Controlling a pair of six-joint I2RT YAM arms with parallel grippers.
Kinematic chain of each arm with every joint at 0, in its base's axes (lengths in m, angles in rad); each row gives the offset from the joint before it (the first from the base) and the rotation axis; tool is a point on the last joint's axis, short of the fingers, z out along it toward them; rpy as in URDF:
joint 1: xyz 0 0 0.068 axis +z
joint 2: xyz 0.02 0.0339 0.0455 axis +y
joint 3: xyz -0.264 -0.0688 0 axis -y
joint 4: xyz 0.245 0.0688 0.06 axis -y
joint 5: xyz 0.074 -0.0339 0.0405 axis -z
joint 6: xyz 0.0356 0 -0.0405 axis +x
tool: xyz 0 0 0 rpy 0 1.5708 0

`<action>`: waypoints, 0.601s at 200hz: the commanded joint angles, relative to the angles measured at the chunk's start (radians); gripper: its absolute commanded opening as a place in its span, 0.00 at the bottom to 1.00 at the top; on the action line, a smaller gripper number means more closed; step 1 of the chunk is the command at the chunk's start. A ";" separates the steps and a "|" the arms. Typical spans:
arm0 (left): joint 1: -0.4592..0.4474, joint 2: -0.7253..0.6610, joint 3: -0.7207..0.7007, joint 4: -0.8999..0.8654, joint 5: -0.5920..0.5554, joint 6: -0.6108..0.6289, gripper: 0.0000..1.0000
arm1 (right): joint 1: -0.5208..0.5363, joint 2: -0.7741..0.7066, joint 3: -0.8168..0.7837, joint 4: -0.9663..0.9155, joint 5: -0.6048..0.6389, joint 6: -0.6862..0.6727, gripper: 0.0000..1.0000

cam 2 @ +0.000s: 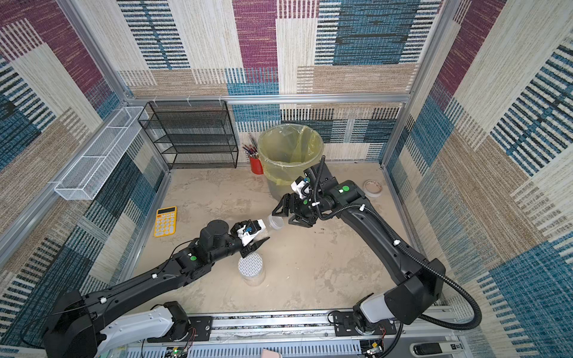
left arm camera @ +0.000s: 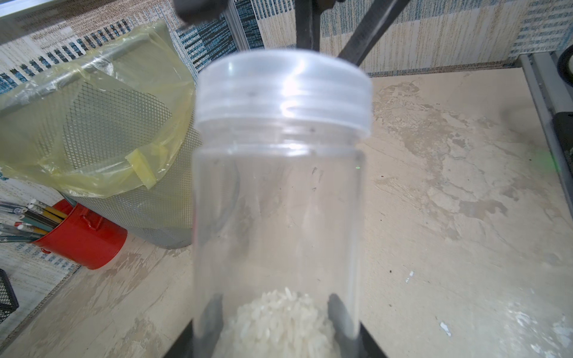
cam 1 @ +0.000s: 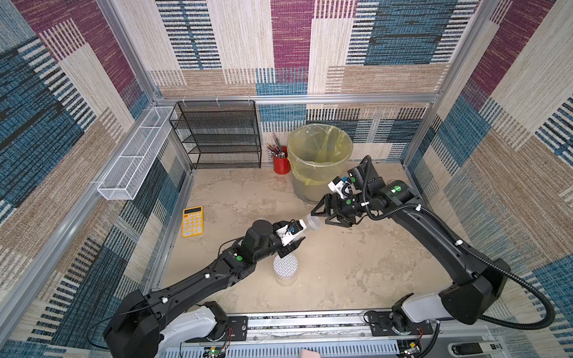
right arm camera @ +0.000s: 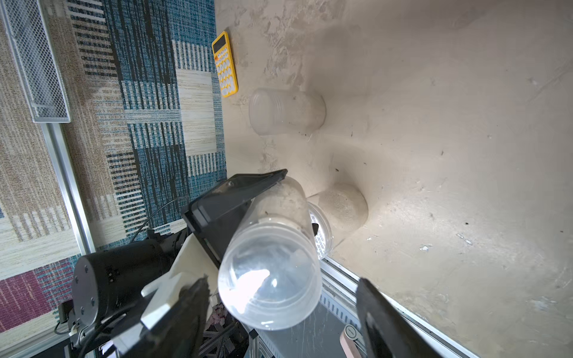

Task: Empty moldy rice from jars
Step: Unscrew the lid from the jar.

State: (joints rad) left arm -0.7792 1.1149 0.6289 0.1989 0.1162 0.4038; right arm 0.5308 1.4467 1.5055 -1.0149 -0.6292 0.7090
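Note:
My left gripper (cam 1: 302,233) is shut on the base of a clear jar (cam 1: 313,222) and holds it tilted above the table. Moldy rice (left arm camera: 279,322) lies at the gripped end, between the fingers (left arm camera: 212,316). The clear lid (left arm camera: 283,93) is on. My right gripper (cam 1: 318,218) is open, its jaws on either side of that lid (right arm camera: 269,279) without touching it. A second jar with a white grid-patterned lid (cam 1: 285,266) stands just under the left wrist. A third clear-lidded jar (right arm camera: 286,111) stands near the calculator, hidden by the left arm in both top views.
A mesh bin with a yellow bag (cam 1: 313,173) stands at the back, a red pencil cup (cam 1: 281,164) beside it. A yellow calculator (cam 1: 192,221) lies at the left. A black mesh shelf (cam 1: 217,136) and white wire basket (cam 1: 136,155) line the walls. A tape roll (cam 2: 373,187) lies far right.

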 commanded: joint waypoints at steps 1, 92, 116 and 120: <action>0.000 0.011 -0.004 0.059 -0.005 0.018 0.00 | 0.006 0.016 0.015 0.008 -0.020 0.024 0.76; 0.000 0.005 -0.011 0.065 -0.008 0.027 0.00 | 0.009 0.050 0.009 0.004 -0.046 0.003 0.75; 0.000 0.004 -0.008 0.060 -0.009 0.032 0.00 | 0.011 0.052 0.004 0.010 -0.057 0.001 0.72; 0.000 0.006 -0.008 0.060 -0.009 0.032 0.00 | 0.011 0.053 0.005 0.010 -0.058 0.000 0.72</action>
State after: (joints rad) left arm -0.7792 1.1252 0.6189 0.2203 0.1097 0.4221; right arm 0.5385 1.4960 1.5108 -1.0218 -0.6624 0.7086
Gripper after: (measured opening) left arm 0.561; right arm 0.733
